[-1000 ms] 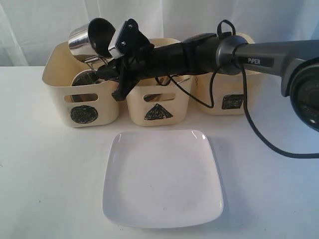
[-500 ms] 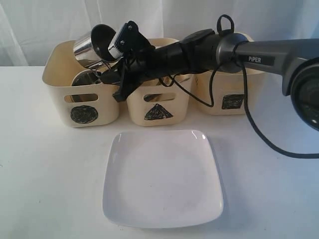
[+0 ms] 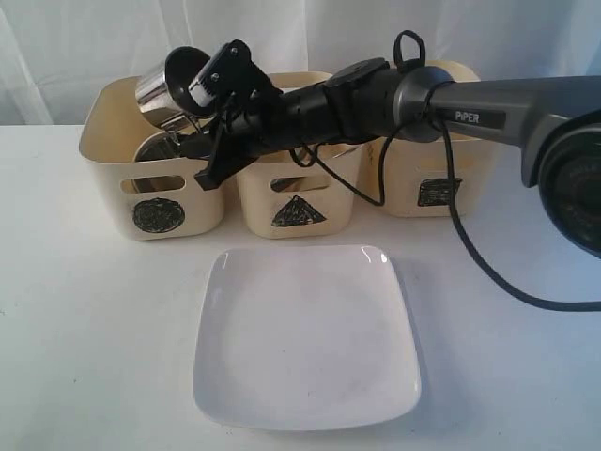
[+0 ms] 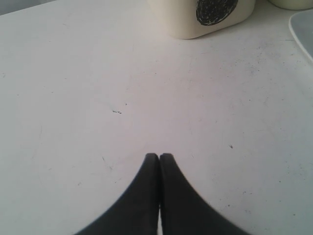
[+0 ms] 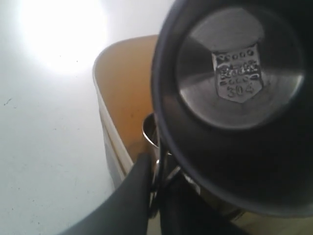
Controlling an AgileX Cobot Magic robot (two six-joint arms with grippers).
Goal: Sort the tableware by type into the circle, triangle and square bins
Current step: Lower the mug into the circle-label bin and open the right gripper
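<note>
We've got the right pincer [image 5: 155, 164] clamped on the handle of the shiny steel mug [image 3: 160, 85], tilted above the cream circle-marked bin [image 3: 108, 150], left pincer [image 4: 159, 159] shut and empty, so next we lower and release.

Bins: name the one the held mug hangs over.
The circle-marked bin, leftmost in the exterior view; the right gripper holds the steel mug above it.
</note>
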